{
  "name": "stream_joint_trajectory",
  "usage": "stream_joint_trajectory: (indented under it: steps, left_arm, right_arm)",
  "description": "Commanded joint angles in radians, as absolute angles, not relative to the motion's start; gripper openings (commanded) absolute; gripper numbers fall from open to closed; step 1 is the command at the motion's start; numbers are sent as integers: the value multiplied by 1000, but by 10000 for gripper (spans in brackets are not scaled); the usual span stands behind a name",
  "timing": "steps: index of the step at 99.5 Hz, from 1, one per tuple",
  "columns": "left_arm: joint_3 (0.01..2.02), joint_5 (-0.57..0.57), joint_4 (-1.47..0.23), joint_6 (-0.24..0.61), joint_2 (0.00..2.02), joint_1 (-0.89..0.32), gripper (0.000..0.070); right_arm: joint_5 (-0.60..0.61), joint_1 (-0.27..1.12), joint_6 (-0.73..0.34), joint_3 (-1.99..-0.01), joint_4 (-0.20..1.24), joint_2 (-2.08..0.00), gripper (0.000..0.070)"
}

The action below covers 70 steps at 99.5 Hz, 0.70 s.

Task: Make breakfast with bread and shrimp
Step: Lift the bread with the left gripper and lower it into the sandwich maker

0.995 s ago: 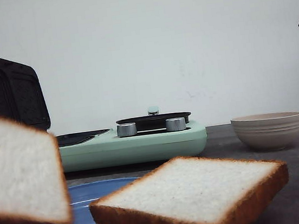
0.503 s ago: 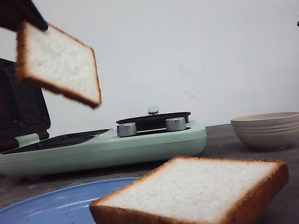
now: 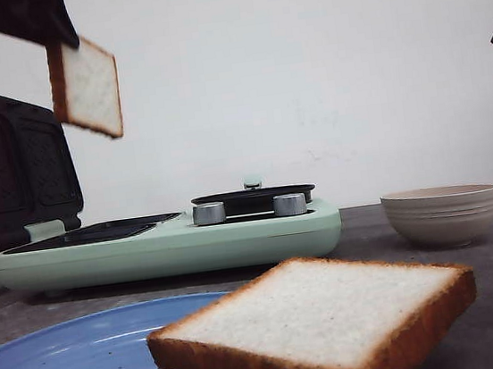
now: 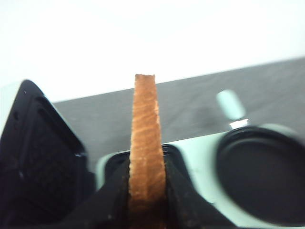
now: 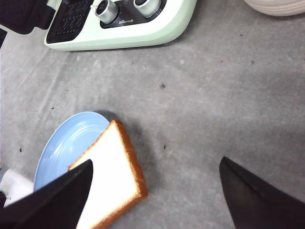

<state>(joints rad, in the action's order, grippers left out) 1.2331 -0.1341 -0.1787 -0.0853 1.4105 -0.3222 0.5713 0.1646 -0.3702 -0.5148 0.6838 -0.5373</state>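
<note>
bread slice (image 3: 86,87) hung at 10 o'clock over open sandwich maker (image 3: 168,239), clenched in left jaws | second slice (image 3: 317,320) on plate (image 3: 62,365) | right jaws released, idle | no shrimp seen

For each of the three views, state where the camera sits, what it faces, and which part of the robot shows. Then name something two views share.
Front view: low over the table, facing the green sandwich maker; left hand lifts a bread slice.
Left wrist view: on the left arm, edge-on to that slice between its fingers.
Right wrist view: above, looking down; open right hand.
Shared: front and right wrist views show the slice on the blue plate.
</note>
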Motion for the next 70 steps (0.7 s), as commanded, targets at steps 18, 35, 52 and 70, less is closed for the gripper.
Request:
stream_joint_trajectory:
  steps: [18,35,52,70]
  left_arm:
    - [1254,-222,-35,-394,1567,-354,3]
    - [1254,-298,70,-546,1654,-390,3]
    - [1270,-319,112,-630,1728,-412,3]
    - [1307,-351,127,-673,1809,-410,3]
  right_arm:
    - [568,169,-360,-530,673,-541,533]
    - [567,169,-359,-530,673,-541,533]
    - [552,169,-358,-530,673,-541,533]
    - [548,169,-355,-530,674,-542,533]
